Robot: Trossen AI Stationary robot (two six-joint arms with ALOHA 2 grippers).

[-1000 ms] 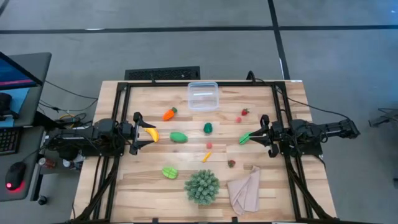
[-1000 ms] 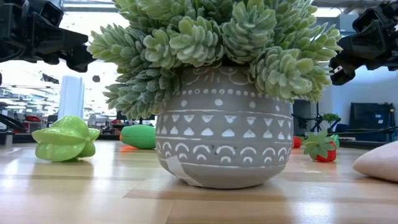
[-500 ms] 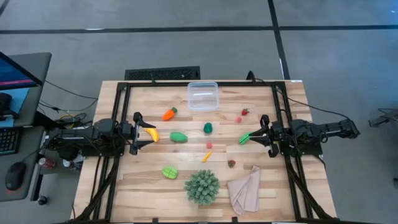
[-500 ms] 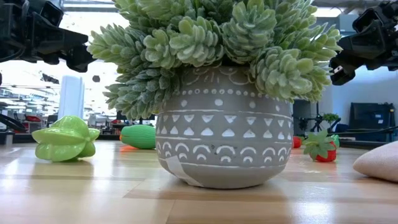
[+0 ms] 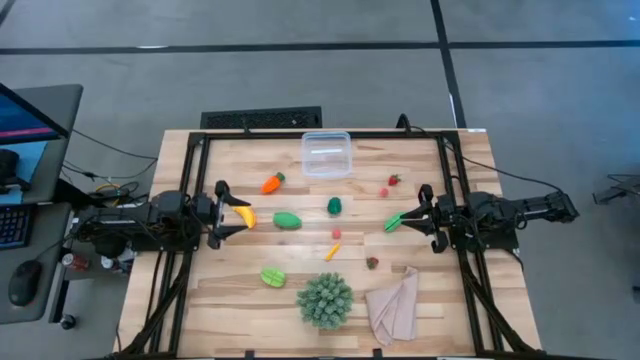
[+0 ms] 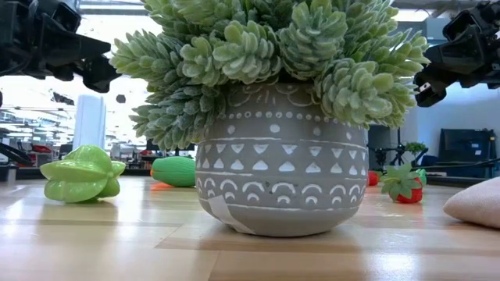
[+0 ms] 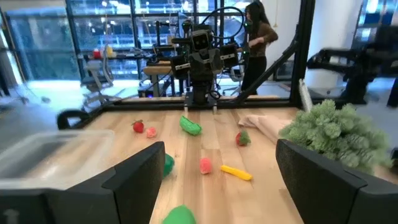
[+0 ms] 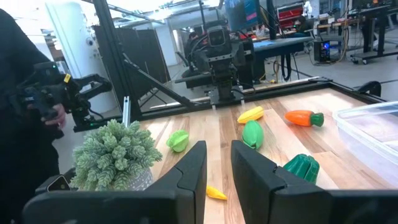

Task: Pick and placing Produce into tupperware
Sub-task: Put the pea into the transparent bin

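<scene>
The clear tupperware stands at the table's far middle. The produce lies loose on the wood: a carrot, a banana, a green oval piece, a dark green pepper, a green pod, red berries, a strawberry and a star fruit. My left gripper hovers level at the left edge, open, with the banana just ahead of its tips. My right gripper hovers level at the right edge, slightly open, with the pod just ahead.
A spiky green plant in a patterned grey pot stands at the near middle, with a beige cloth to its right. Black frame rails run along the table's sides. A person stands in the room beyond.
</scene>
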